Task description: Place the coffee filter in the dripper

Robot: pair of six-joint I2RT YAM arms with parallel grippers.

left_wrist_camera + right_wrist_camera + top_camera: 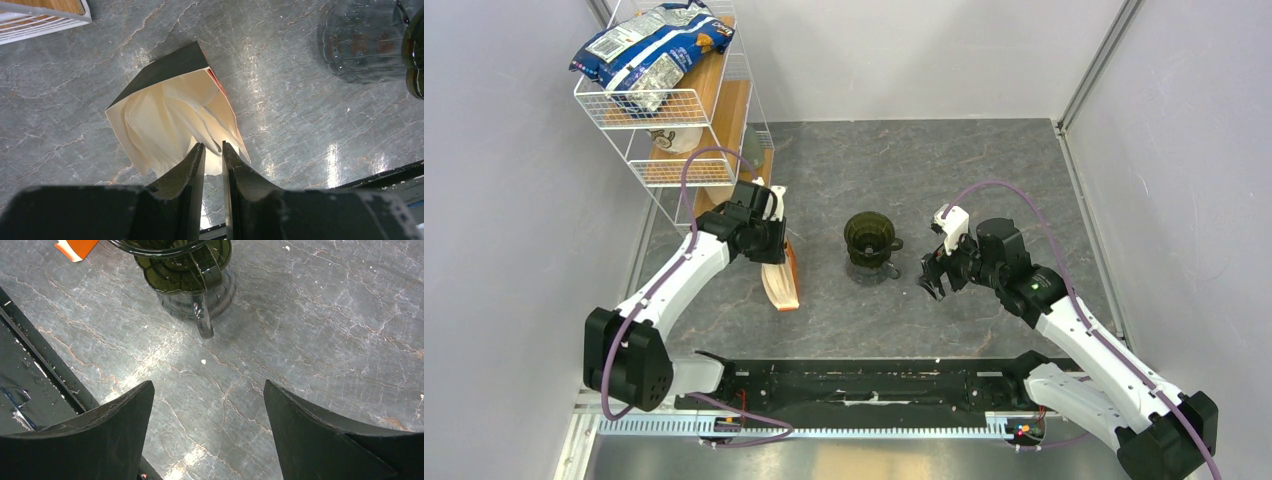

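The left gripper (213,150) points down into the open mouth of the packet of filters (165,72). Its jaws are drawn close, with only a narrow slit between them. The fingertips (197,157) sit against the coffee filter (165,120), white folded paper bunched inside the packet. From where I stand I cannot tell whether a sheet is actually caught between them. The packet stands upright on the table (984,180), left of its middle. The dripper (870,235) is well apart from it at the middle of the table, upright on top of a clear glass cup (200,300). Just right of the cup the right gripper (931,280) hangs with its jaws spread wide, holding nothing. A wire rack (659,110) carrying snack bags (649,45) stands in the far left corner.
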